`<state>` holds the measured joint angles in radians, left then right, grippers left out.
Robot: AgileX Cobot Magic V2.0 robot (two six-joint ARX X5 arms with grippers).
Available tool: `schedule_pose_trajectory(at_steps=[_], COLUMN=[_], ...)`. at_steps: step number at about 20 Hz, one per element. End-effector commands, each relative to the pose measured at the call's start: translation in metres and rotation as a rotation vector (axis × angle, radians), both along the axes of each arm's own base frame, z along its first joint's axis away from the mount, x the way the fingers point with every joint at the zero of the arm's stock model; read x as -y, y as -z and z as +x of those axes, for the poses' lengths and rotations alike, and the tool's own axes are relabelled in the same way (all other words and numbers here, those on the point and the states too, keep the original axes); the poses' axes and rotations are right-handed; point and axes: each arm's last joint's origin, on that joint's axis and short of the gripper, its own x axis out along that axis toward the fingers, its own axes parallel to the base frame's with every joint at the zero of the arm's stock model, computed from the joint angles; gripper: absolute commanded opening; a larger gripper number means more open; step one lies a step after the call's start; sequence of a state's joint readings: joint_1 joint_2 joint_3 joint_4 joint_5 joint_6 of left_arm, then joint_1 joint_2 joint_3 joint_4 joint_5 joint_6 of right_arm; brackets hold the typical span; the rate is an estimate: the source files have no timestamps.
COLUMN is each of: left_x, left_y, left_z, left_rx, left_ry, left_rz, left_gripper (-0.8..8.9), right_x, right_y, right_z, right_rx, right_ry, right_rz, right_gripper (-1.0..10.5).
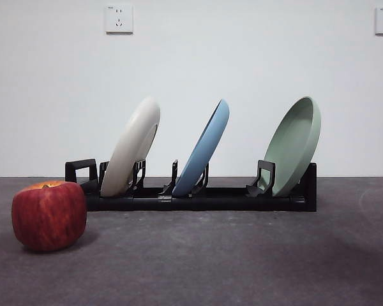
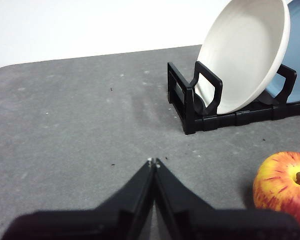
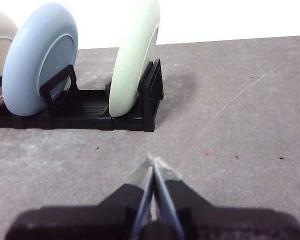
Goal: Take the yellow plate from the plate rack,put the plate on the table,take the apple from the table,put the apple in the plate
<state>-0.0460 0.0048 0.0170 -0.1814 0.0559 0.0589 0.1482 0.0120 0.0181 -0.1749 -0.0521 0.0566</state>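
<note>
The cream yellow plate (image 1: pixel 133 148) leans upright in the leftmost slot of the black plate rack (image 1: pixel 198 197), also seen in the left wrist view as the yellow plate (image 2: pixel 242 52) in the rack's end holder (image 2: pixel 197 97). The red apple (image 1: pixel 49 215) rests on the table (image 1: pixel 230 261) in front of the rack's left end; the left wrist view shows the apple (image 2: pixel 285 185) close beside my left gripper (image 2: pixel 153 161), which is shut and empty. My right gripper (image 3: pixel 155 161) is shut and empty, hovering off the rack's other end (image 3: pixel 115 107).
A light blue plate (image 1: pixel 204 148) stands in the rack's middle and a pale green plate (image 1: pixel 295 145) at its right end. A white wall with two sockets rises behind the table. Neither arm shows in the front view.
</note>
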Motion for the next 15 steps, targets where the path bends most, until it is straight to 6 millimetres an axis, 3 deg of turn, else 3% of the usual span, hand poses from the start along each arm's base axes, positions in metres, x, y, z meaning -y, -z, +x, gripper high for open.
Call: schedule_pose_trajectory(at_steps=[1,7,10,15], left_x=[0.000,0.001,0.001,0.004], left_y=[0.004,0.004,0.001,-0.027], left_z=[0.001,0.000,0.000,-0.005], left_rx=[-0.011,-0.022,-0.034,-0.003], left_ry=[-0.002,0.029,0.007,0.095], left_rz=[-0.010,-0.138,-0.289,-0.319], left_gripper=[-0.03,-0.05,-0.07,-0.06], right_x=[0.000,0.000,0.000,0.000], right_y=[0.005,0.005,0.000,-0.027], right_z=[0.000,0.000,-0.001,-0.001], right_rx=[-0.030,-0.071,-0.087,-0.088], right_ry=[0.011,0.048,0.062,0.064], right_rz=[0.050,0.255,0.330,0.342], right_gripper=[0.0,0.0,-0.1,-0.1])
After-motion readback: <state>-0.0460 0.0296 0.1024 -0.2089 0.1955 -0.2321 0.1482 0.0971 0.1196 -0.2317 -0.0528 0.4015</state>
